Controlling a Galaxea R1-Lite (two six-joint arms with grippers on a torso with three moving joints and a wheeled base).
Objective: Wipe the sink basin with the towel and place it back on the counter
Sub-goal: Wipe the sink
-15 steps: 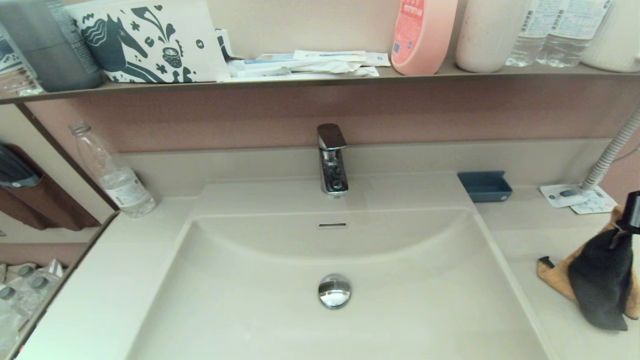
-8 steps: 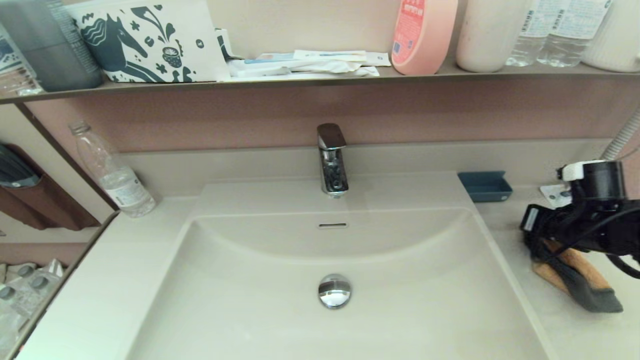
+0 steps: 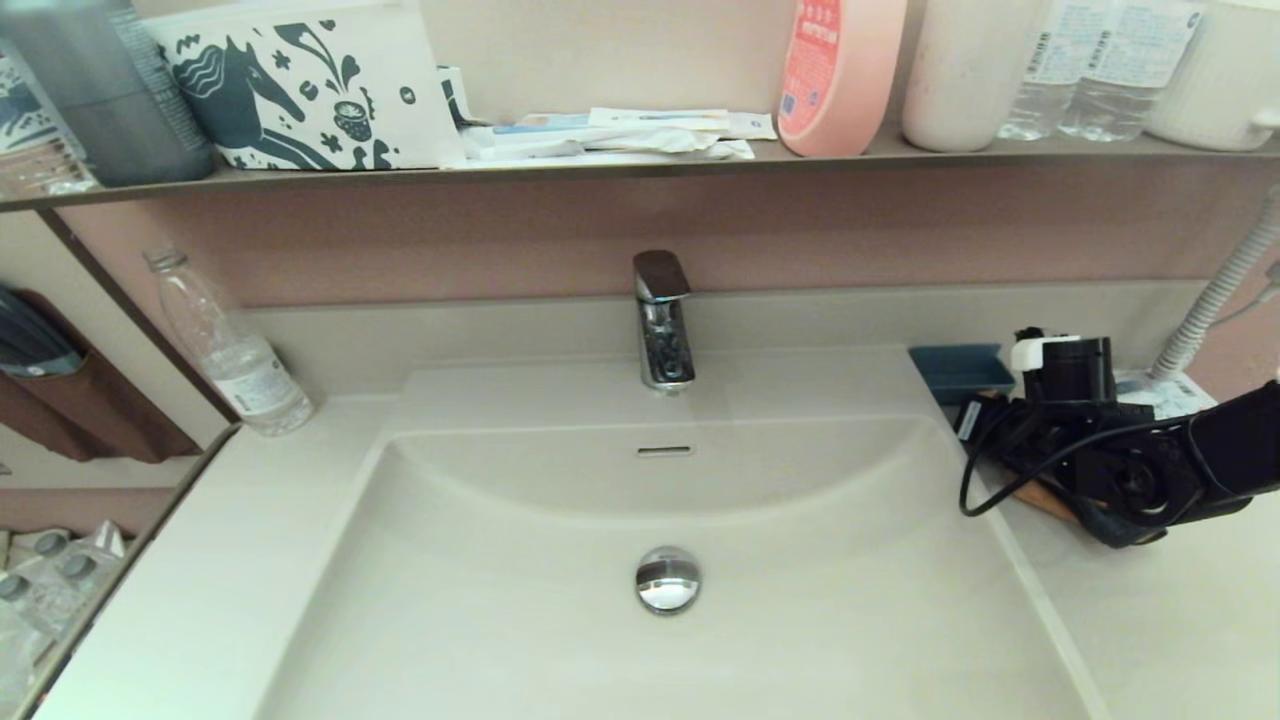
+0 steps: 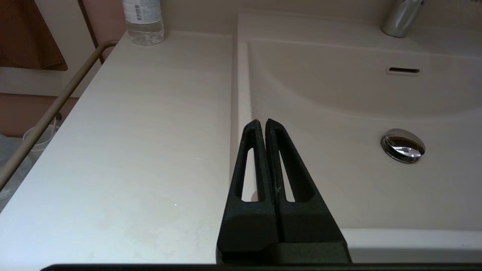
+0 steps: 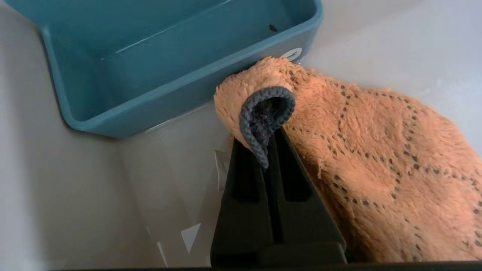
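My right gripper (image 5: 268,145) is clamped on a grey-edged corner of the towel (image 5: 376,158), orange side up, right of the sink basin (image 3: 800,620) on the counter (image 3: 1180,630) and touching the blue tray (image 5: 150,67). Shelf labels: pink bottle (image 3: 840,70) print too small to read (water bottles (image 3: 1100,70) likewise). My left gripper (image 4: 262,124) hovers pinched shut and empty over the basin's near left rim.
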